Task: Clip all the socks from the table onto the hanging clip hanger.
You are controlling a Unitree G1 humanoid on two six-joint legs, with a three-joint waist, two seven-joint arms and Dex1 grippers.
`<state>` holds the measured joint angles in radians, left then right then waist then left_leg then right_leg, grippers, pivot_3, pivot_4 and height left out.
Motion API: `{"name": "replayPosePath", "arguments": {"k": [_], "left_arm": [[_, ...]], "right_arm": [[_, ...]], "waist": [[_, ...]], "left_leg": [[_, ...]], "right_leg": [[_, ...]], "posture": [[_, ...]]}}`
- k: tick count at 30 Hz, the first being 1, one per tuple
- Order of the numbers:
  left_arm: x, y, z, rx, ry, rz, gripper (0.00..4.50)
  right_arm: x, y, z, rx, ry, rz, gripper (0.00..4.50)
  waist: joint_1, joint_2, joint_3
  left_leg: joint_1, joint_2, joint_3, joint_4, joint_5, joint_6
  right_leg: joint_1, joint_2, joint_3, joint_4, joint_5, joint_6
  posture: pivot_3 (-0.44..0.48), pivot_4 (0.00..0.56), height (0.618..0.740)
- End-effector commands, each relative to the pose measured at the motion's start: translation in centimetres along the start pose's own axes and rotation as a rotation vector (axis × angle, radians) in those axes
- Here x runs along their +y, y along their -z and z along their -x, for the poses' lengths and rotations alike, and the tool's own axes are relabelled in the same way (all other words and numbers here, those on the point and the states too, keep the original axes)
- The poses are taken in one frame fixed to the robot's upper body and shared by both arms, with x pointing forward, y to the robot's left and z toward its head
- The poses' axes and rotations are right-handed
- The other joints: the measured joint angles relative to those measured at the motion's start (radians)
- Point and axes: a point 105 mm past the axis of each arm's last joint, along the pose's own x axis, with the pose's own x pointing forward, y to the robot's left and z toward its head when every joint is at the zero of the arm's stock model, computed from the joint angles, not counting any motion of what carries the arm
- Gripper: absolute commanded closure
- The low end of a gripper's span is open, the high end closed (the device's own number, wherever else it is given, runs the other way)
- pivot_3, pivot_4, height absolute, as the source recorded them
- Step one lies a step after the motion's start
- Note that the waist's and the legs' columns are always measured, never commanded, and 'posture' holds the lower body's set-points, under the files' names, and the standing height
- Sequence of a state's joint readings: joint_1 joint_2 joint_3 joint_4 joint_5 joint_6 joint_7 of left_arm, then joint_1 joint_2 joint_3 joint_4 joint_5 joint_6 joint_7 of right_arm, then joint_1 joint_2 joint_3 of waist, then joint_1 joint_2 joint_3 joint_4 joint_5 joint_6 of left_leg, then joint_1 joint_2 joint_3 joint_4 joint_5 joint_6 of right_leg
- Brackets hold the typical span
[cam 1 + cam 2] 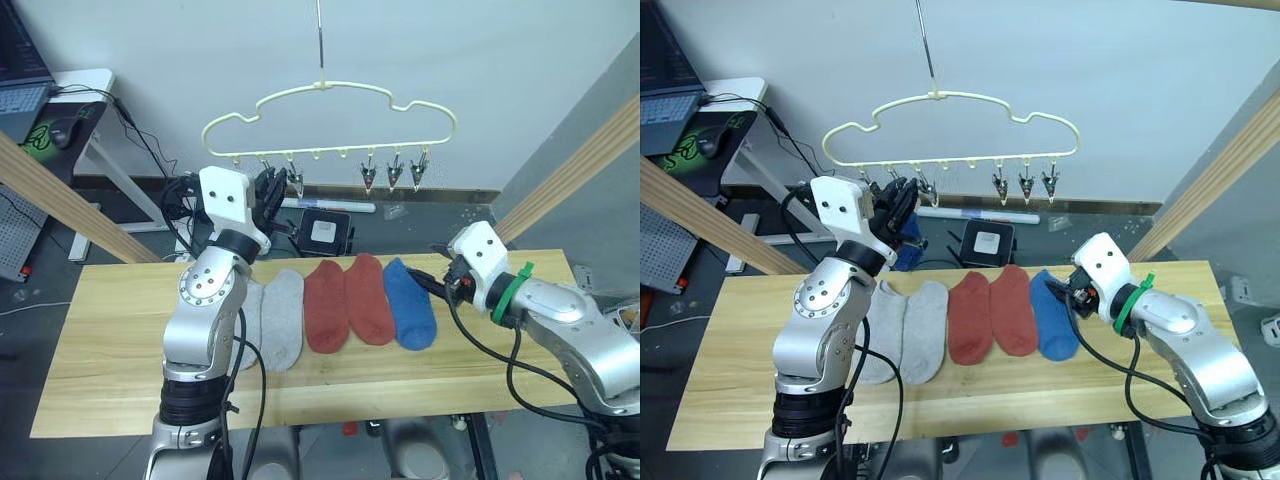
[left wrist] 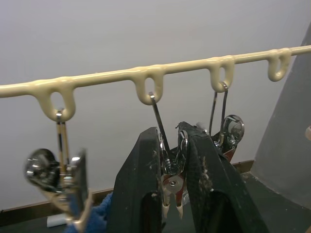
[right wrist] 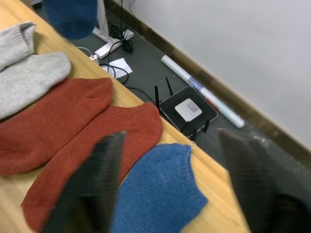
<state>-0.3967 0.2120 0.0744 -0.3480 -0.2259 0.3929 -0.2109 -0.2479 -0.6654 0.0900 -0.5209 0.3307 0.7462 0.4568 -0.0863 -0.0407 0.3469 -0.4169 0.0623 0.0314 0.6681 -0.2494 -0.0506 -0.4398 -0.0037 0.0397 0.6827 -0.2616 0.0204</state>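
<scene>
The left tool [image 2: 171,194] squeezes a hanger [image 1: 330,110] clip [image 2: 170,182] open for a sock; the right tool [image 3: 170,184], partly open and empty, hovers over the blue sock [image 3: 160,194] on the bench [image 1: 120,350].

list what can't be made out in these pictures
- Second bright blue knit sock: head views, mostly behind the left gripper; whether a clip holds it is unclear.
- One light grey knit sock: head views, partly covered by the left arm.
- Pale-yellow cloud-outline hanger's metal hook: top cut off by the upper edge, head views.
</scene>
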Motion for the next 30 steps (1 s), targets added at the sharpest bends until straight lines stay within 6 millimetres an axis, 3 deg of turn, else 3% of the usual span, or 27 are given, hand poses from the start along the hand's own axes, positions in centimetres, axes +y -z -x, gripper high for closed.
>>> {"name": "replayPosePath", "arguments": {"k": [1, 7, 18, 21, 30], "left_arm": [[-0.4, -1.7, 0.1, -0.048, 0.033, -0.011, 4.15], [-0.6, -2.2, 0.4, -0.036, 0.054, -0.015, 4.17], [-0.5, -2.8, 0.9, -0.017, 0.064, -0.017, 4.18], [-0.5, -2.9, 1.0, -0.014, 0.069, -0.015, 4.18], [-0.5, -3.1, 1.2, -0.017, 0.126, 0.039, 4.18]], "right_arm": [[0.3, 1.5, -1.2, 0.020, 0.004, -0.009, 0.62], [-0.6, 5.4, -4.5, 0.073, 0.052, -0.087, 0.62], [-0.9, 8.4, -6.7, 0.125, 0.028, -0.137, 0.62], [-0.9, 8.8, -6.8, 0.141, 0.038, -0.174, 1.21], [-0.6, 8.8, -5.9, 0.139, 0.040, -0.141, 4.37]], "waist": [[0.001, 0.000, 0.000], [0.004, 0.001, 0.004], [0.015, 0.004, 0.015], [0.018, 0.004, 0.018], [0.032, 0.004, 0.019]], "left_leg": [[0.000, 0.000, 0.000, 0.000, 0.000, 0.000], [0.000, 0.000, 0.001, 0.000, 0.000, 0.000], [0.001, 0.000, 0.001, -0.002, 0.000, 0.000], [0.001, 0.000, 0.001, -0.002, 0.000, 0.000], [0.001, 0.000, 0.001, -0.003, 0.000, 0.000]], "right_leg": [[0.000, 0.000, 0.000, 0.000, 0.000, 0.000], [0.000, 0.000, 0.001, -0.001, 0.000, 0.000], [0.000, 0.000, 0.001, -0.001, 0.000, 0.000], [0.000, 0.000, 0.002, -0.001, 0.000, 0.000], [0.000, 0.000, 0.001, -0.002, 0.000, 0.000]], "posture": [[-0.168, 0.375, 0.740], [-0.127, 0.407, 0.740], [-0.086, 0.432, 0.740], [-0.084, 0.432, 0.740], [-0.099, 0.415, 0.740]]}}
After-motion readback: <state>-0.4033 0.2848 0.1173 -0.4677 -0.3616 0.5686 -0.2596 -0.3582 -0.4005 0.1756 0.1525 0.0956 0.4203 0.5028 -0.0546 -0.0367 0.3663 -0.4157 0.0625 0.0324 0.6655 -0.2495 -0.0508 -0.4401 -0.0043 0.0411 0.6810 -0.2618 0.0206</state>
